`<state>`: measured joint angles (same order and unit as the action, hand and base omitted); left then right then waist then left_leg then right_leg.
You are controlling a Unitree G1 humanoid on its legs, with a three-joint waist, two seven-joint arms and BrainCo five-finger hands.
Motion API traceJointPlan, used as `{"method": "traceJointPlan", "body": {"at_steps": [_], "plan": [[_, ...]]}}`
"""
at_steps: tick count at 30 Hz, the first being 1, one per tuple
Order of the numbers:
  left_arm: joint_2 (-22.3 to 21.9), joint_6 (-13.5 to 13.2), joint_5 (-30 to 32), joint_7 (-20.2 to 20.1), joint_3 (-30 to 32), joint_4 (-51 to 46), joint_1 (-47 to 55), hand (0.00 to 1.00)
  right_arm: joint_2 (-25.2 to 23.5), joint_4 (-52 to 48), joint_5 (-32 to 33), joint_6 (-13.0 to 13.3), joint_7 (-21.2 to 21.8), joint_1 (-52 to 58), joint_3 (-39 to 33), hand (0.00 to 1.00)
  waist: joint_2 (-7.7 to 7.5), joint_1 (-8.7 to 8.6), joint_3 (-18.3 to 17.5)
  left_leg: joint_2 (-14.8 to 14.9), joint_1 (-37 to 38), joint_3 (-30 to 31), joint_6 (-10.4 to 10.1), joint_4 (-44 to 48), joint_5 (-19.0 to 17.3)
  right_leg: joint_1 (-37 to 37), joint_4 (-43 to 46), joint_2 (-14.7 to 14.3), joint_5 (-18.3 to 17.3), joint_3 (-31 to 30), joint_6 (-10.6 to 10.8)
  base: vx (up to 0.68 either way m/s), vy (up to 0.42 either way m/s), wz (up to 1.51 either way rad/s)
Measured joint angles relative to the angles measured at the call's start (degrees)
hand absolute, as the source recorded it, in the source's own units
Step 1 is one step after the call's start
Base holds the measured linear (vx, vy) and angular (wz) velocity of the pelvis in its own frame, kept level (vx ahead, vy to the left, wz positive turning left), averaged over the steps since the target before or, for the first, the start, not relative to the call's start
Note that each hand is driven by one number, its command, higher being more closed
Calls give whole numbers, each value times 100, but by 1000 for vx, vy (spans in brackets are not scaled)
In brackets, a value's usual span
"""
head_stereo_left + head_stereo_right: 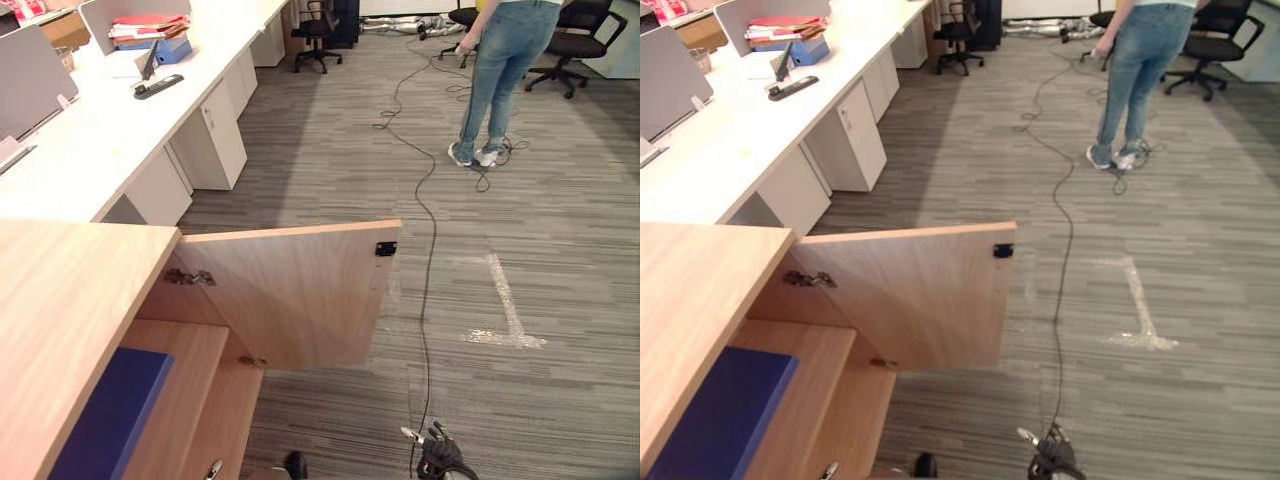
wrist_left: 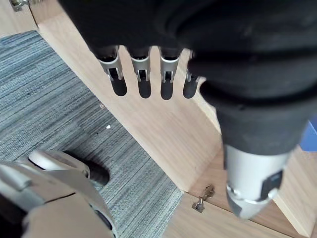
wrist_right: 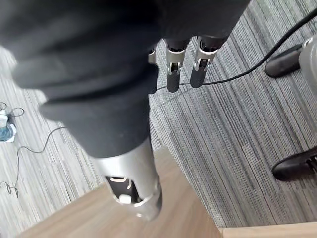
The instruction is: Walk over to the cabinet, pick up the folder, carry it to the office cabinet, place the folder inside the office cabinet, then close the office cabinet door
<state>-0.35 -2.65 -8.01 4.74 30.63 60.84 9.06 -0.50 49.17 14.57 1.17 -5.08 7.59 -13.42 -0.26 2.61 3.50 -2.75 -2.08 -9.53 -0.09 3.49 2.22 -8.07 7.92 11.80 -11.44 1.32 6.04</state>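
A blue folder [image 1: 110, 415] lies flat on a shelf inside the wooden office cabinet [image 1: 60, 320] at the lower left. The cabinet door [image 1: 300, 295] stands swung open toward the carpet. In the left wrist view my left hand [image 2: 143, 79] hangs with straight fingers over the cabinet's lower panel and holds nothing; a sliver of the blue folder [image 2: 310, 136] shows past it. My right hand [image 1: 440, 458] is low, to the right of the open door. In its wrist view the right hand [image 3: 173, 64] hangs over the carpet with straight, empty fingers.
A long white desk [image 1: 90, 140] with a stack of red and blue files [image 1: 150, 35] runs along the left. A person in jeans [image 1: 500, 80] stands on the carpet at the back, near office chairs [image 1: 575, 45]. White tape marks [image 1: 505, 310] lie right of the door.
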Motion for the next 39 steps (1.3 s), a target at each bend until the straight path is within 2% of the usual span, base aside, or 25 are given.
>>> {"method": "traceJointPlan", "body": {"at_steps": [2,4,6,8,10,11,12,13,14,18,21,24,31,37,39], "plan": [[43,-10,-9,3,-188,18,13,0,42,112,-8,-1,-1,-126,1,0,-8,1,8,-44,140,5,25,-98,-20,7,134,41,23,-30,35,101,46,-16],[7,-16,-47,3,-253,48,17,0,139,103,-41,-1,-4,-255,49,0,87,15,8,-14,302,-30,36,-220,-23,319,784,23,-17,-196,96,77,71,-33],[-4,-41,-55,7,-369,39,11,0,345,-191,-126,-2,-3,-320,234,0,194,2,61,8,491,-45,114,-297,-71,1059,2319,64,-178,-468,139,49,74,-36],[52,-68,-57,24,-435,42,-1,0,385,-553,-129,3,-6,-360,364,0,148,-11,100,-87,509,-63,129,-365,-80,1506,2842,220,-371,-465,121,-4,74,-15],[54,-71,-59,44,-448,43,-16,0,398,-847,-124,7,-7,-396,358,0,139,-42,143,-90,497,55,128,-369,-83,1703,2576,111,-421,-612,120,-21,-5,20],[58,-73,-56,55,-394,43,-6,0,413,-1035,-108,7,-15,-353,347,0,124,-107,151,-77,487,225,108,-350,-80,1656,2175,-92,-417,-986,121,-47,-142,72],[64,-81,-50,52,-287,54,17,0,458,-1237,-106,9,-45,-305,332,0,33,-185,190,-108,498,396,-19,-335,-75,1541,1770,-172,-350,-1086,72,-52,-174,76],[50,-78,-49,55,-269,65,9,0,494,-1269,-106,12,-67,-296,300,0,52,-202,194,-88,531,458,-49,-354,-57,1493,1747,-163,-358,-980,70,-34,-185,73],[-43,-67,-42,54,-213,64,82,0,554,-1472,-84,11,-123,-296,77,0,161,-152,121,46,514,600,-177,-434,38,1431,1636,-257,-342,-771,33,0,-206,44],[-71,-68,-40,45,-4,32,133,0,837,-1967,24,115,-176,-356,-121,0,159,-115,87,430,456,839,-361,-560,150,1200,1169,-619,-172,-401,-198,29,-169,32],[-55,-59,67,29,-51,35,136,0,1075,-1973,24,128,-160,-418,-112,0,178,-87,73,545,496,927,-406,-675,171,1048,938,-742,-102,-293,-272,52,-78,16],[24,-53,106,9,-253,37,138,0,1210,-1897,21,126,-112,-639,-96,0,220,-101,52,570,490,990,-426,-719,182,969,872,-765,-84,-208,-288,73,-19,9],[200,-58,120,-51,-813,33,143,0,1967,-1106,27,129,5,-1778,244,0,248,-74,116,508,409,1373,-432,-710,250,739,684,-680,-72,200,-288,-4,7,32],[268,-57,64,-145,-1208,39,306,0,2269,-685,7,134,189,-2602,1117,0,377,-60,335,486,297,1677,-427,-703,382,696,664,-633,-32,480,-316,-91,3,25],[276,-55,50,-171,-1296,41,455,0,2305,-435,-12,126,319,-2841,1531,0,409,-4,377,479,291,1726,-427,-703,415,691,665,-628,-29,519,-319,-89,12,12]]}}
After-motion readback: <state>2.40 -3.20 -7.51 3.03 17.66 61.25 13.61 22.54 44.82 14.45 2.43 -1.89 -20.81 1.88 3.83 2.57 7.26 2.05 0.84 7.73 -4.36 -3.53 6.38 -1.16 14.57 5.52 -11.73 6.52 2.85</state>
